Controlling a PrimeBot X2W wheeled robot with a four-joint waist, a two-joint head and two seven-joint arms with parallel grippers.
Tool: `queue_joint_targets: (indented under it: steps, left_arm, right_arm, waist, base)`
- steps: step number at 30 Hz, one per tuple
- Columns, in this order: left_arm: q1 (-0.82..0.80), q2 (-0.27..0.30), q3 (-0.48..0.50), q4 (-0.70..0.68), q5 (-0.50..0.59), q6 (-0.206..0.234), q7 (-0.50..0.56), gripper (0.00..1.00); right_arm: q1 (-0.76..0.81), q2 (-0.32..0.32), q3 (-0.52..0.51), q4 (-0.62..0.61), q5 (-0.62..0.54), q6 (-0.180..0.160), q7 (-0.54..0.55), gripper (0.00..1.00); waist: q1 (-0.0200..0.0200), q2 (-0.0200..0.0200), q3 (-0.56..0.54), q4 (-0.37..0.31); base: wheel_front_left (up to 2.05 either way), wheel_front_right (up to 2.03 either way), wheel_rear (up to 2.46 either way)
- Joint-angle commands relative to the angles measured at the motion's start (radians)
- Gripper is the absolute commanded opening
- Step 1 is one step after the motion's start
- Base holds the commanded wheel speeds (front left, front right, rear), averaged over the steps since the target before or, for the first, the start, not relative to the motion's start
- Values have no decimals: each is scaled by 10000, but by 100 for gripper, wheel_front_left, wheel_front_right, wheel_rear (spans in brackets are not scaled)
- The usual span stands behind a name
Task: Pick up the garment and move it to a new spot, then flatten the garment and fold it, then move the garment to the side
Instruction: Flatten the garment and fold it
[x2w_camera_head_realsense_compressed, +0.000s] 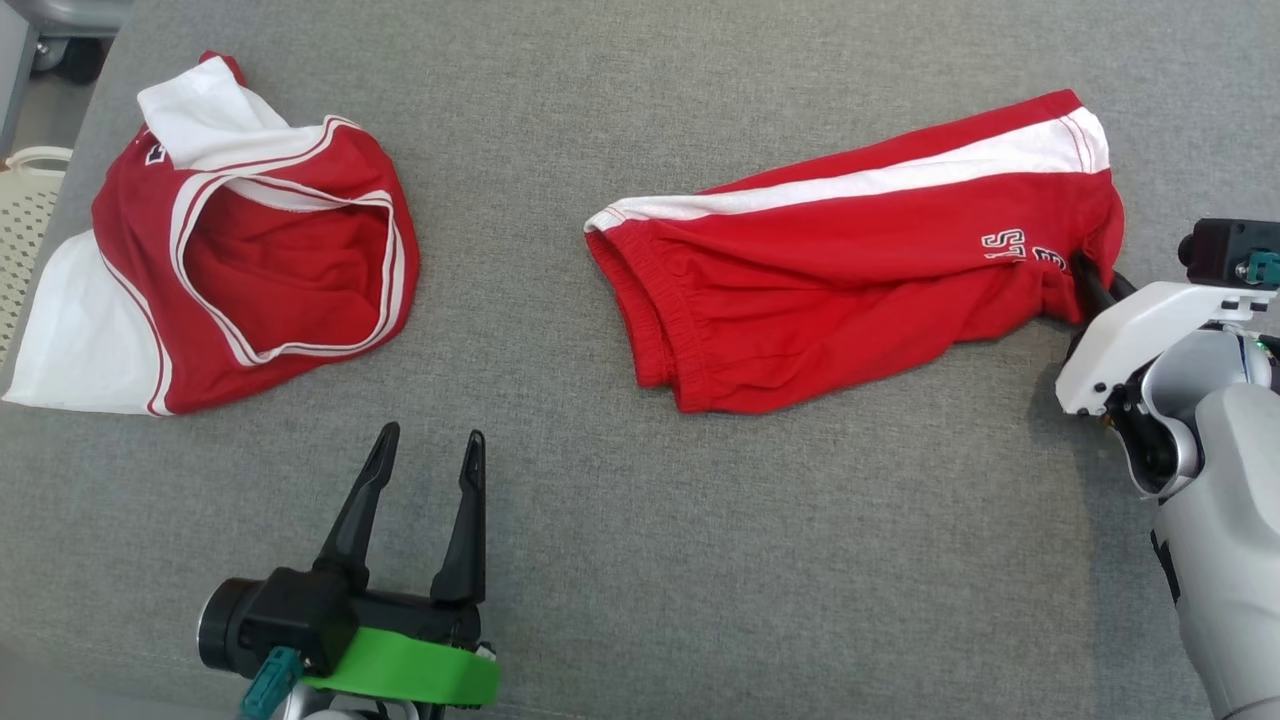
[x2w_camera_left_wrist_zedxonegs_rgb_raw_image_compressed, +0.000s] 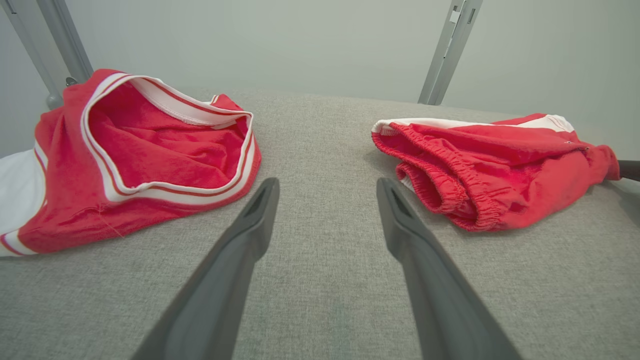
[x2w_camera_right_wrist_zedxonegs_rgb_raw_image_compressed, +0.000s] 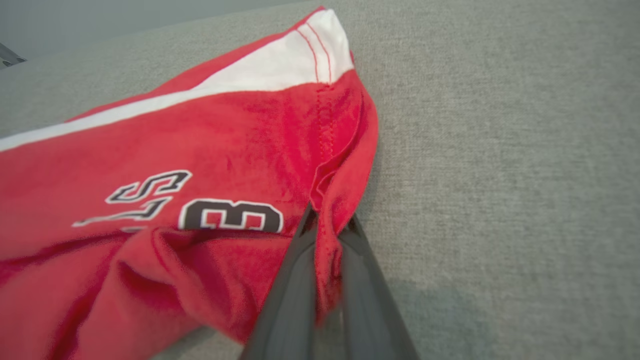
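A crumpled red-and-white jersey top (x2w_camera_head_realsense_compressed: 250, 250) lies on the left of the grey fabric table (x2w_camera_head_realsense_compressed: 700, 560). The left pincer (x2w_camera_head_realsense_compressed: 430, 440) hovers wide open and empty. Red white-striped cotton shorts (x2w_camera_head_realsense_compressed: 850, 270) lie rumpled centre-right, hem clamped in the right pincer (x2w_camera_right_wrist_zedxonegs_rgb_raw_image_compressed: 327, 220). Moving, flattening and folding look undone.

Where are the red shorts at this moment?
In the head view the red shorts lie on the grey surface right of centre, their right hem pinched by the right gripper, with the red jersey apart at the left.

Looks like a test lab here: grey fabric worktop (x2w_camera_head_realsense_compressed: 640, 560), bare aluminium frame posts (x2w_camera_left_wrist_zedxonegs_rgb_raw_image_compressed: 449, 50), plain pale wall (x2w_camera_left_wrist_zedxonegs_rgb_raw_image_compressed: 300, 40) behind.
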Motion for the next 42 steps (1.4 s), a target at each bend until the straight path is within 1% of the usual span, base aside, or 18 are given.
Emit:
queue_joint_targets:
  steps: [1,5,10,19,23,24,27,30,37,42]
  left_arm:
    - [-99,-9,-34,46,-98,-18,-32,100]
    - [-12,-7,-112,123,-124,-13,-32,100]
    - [179,-6,-173,214,-139,24,-32,100]
    - [435,-5,-170,426,59,-44,-32,100]
    - [500,41,-161,653,234,-61,-32,100]
    - [485,41,-150,717,245,-56,-32,100]
    - [414,67,-126,960,277,-57,-34,100]
    - [293,66,-21,1182,143,5,-32,100]
    - [119,183,366,1546,-108,145,-34,100]
    - [308,331,586,1638,-221,145,-34,100]
  right_arm:
    - [408,-76,72,-28,12,-14,-76,0]
    - [675,-62,53,-311,55,-14,-230,0]
    - [1409,78,-281,-1061,4,-14,-360,0]
    - [3259,909,-1117,-2879,-397,-12,86,0]
    - [3785,1194,-1344,-3392,-620,-12,374,0]
    - [3863,1219,-1345,-3478,-719,-14,400,100]
    - [4071,1246,-1438,-3560,-1020,-11,378,100]
    - [4157,1304,-1521,-3632,-1182,-11,122,100]
    - [4556,1409,-1543,-3974,-1374,-11,-1124,100]
    - [4928,1492,-1226,-4173,-1522,-11,-1909,100]
  waist:
    - [0,0,-131,-56]
    - [0,0,-321,-80]
    - [0,0,-671,-151]
    - [0,0,-1213,-286]
    - [0,0,-1320,-397]
    - [0,0,-1341,-414]
    - [0,0,-1425,-447]
    - [0,0,-1545,-452]
    - [0,0,-2053,-573]
    - [0,0,-2528,-803]
  base:
    - [0,0,0]
    - [0,0,0]
    - [0,0,0]
    - [0,0,0]
    - [0,0,0]
    - [0,0,0]
    - [0,0,0]
    - [0,0,0]
    - [0,0,0]
    - [0,0,0]
